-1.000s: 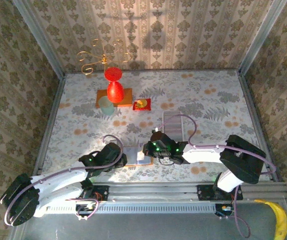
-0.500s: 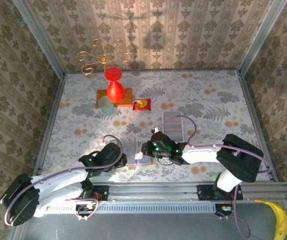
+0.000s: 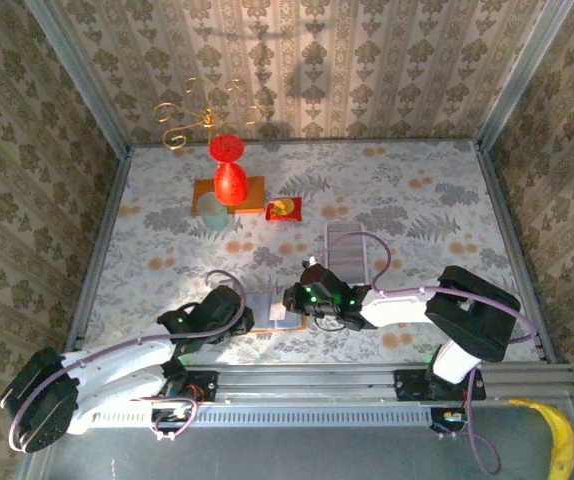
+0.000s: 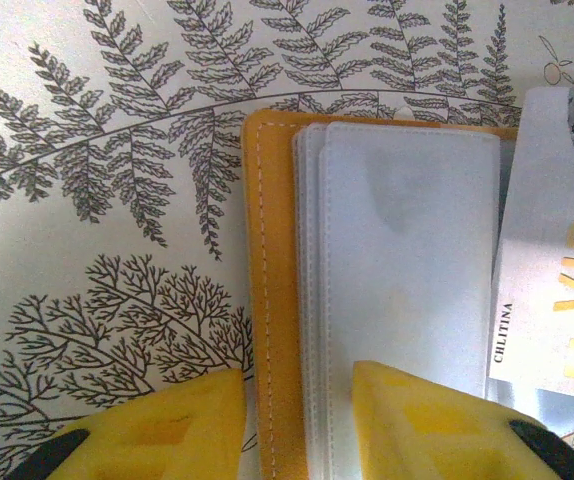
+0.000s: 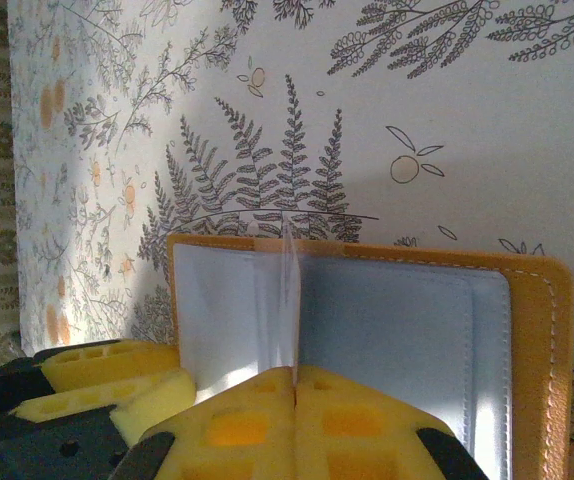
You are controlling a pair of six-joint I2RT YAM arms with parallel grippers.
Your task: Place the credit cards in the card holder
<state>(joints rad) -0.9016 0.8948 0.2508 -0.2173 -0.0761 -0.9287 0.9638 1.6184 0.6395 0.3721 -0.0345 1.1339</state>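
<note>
I am watching 1 card holder (image 4: 267,250) lying open at the near edge of the bench (image 3: 417,200). My right fingers (image 5: 357,420) are clamping 1 card (image 4: 552,250) over its sleeves. My left fingers (image 4: 157,430) are sitting apart, straddling its orange border.

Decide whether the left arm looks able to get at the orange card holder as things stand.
Probably yes: the left pincer straddles the card holder at its stitched edge, with nothing between them.
</note>
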